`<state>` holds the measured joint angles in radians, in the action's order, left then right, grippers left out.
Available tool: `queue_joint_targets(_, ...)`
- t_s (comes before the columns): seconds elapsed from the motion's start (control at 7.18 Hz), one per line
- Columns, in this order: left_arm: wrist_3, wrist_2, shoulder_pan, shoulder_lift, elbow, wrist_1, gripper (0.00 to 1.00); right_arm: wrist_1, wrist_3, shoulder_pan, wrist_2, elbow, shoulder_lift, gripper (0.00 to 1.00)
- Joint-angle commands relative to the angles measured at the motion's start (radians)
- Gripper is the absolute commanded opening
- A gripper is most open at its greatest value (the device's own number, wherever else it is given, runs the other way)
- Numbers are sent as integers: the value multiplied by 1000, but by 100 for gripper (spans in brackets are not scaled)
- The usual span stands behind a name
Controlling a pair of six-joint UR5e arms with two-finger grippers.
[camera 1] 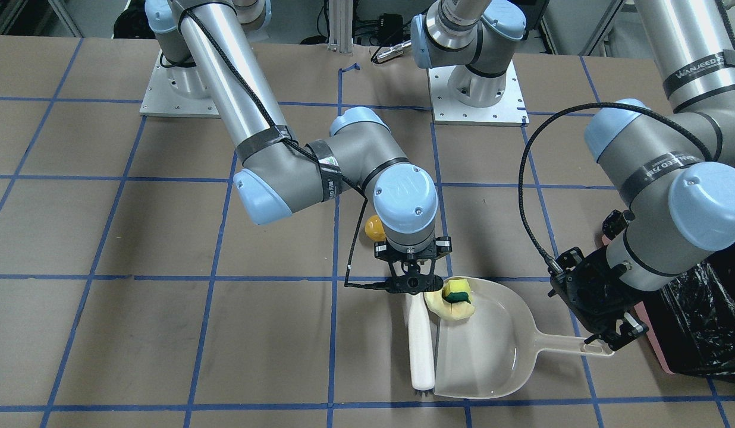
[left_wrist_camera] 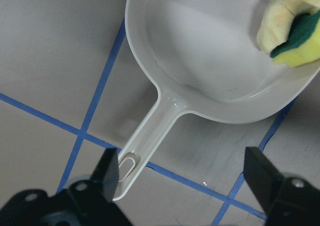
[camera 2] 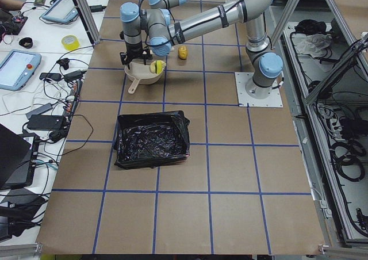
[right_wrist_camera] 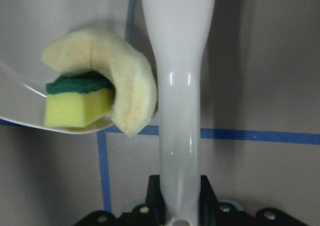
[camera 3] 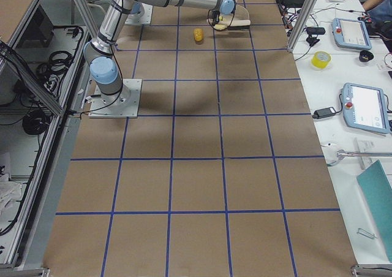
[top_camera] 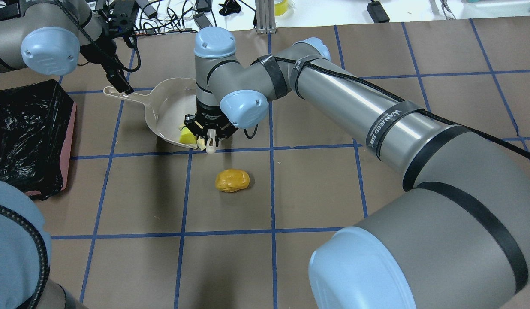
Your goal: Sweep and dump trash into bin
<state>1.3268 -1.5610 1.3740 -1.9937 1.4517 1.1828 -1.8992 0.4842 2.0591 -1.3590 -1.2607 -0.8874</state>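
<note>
Brush (right_wrist_camera: 179, 111) pinched by right jaws; left jaws spread; dustpan (left_wrist_camera: 200, 51) holds sponge (right_wrist_camera: 77, 103), slice (right_wrist_camera: 132, 86).

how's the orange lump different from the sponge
The orange lump is rounded, glossy and one colour; the sponge is a blocky wedge, yellow with a dark green layer. The orange lump lies alone on the bare table; the sponge sits at the mouth of the dustpan, against the pale curved slice. Both are small, and neither is in the bin.
</note>
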Motion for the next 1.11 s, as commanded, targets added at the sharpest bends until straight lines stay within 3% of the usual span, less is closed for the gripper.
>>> queue_joint_targets(0.0,67,13,-19,-8,-1,-3,89,118,-22,-71,-124,-11,-60,0)
queue_joint_targets(0.28,216,42,-30,-60,1,-58,88,198,-84,-172,-130,-81,-163,0)
queue_joint_targets(0.56,380,32,-35,-115,0,-107,88,158,-171,-288,-124,-249,-269,0)
queue_joint_targets(0.7,461,15,-35,-137,-1,-139,88,97,-155,-289,-123,-302,-291,0)
queue_joint_targets(0.98,496,-25,-56,-165,9,-141,88,63,35,-190,-101,-306,-283,0)
